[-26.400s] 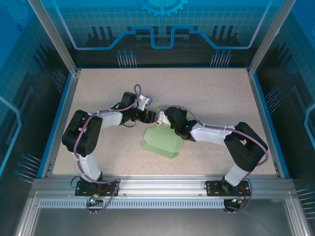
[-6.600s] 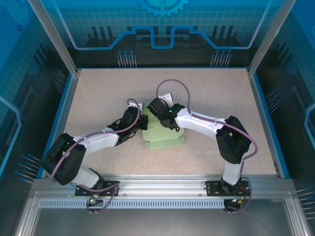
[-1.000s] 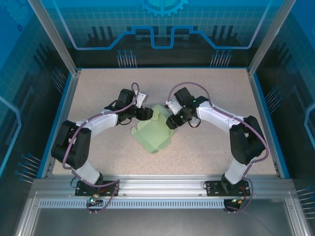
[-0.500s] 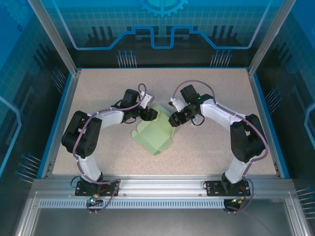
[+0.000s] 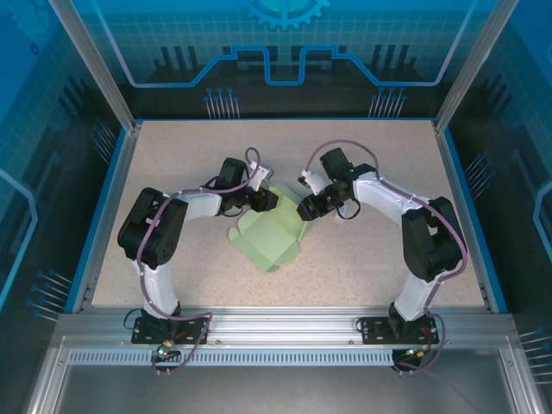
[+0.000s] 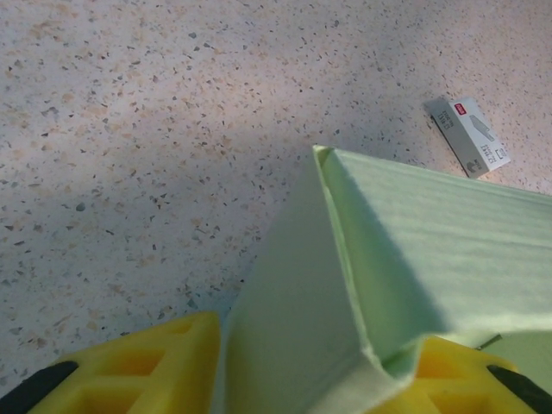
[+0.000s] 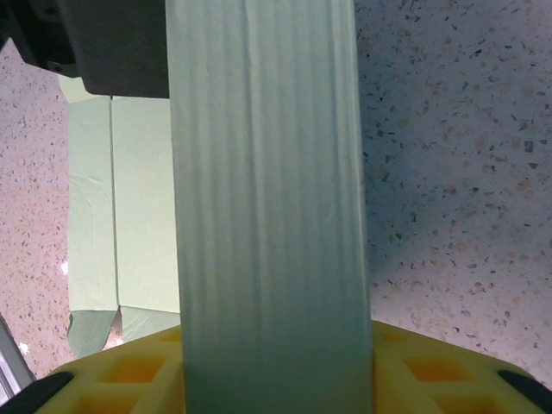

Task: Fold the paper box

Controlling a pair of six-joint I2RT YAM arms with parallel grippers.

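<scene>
The paper box (image 5: 272,237) is pale mint-green card lying partly folded at the table's middle, with its far flaps raised. My left gripper (image 5: 269,200) is at its far left corner. In the left wrist view a folded wall of the box (image 6: 293,285) fills the gap between the yellow fingers (image 6: 129,371), and the left gripper (image 6: 315,336) is part open around it. My right gripper (image 5: 304,210) is at the far right corner. There an upright strip of the box (image 7: 263,172) spans the gap between its yellow fingers (image 7: 431,371), and the right gripper (image 7: 272,336) is closing on it.
The speckled beige table (image 5: 172,164) is ringed by a blue rim and metal posts. A small white-grey block (image 6: 470,135) shows beyond the box in the left wrist view. Both arms arch inward over the table's middle.
The left jaws have narrowed around the card and the left elbow has swung in toward the middle. The right jaws have opened wider. The box has barely shifted.
</scene>
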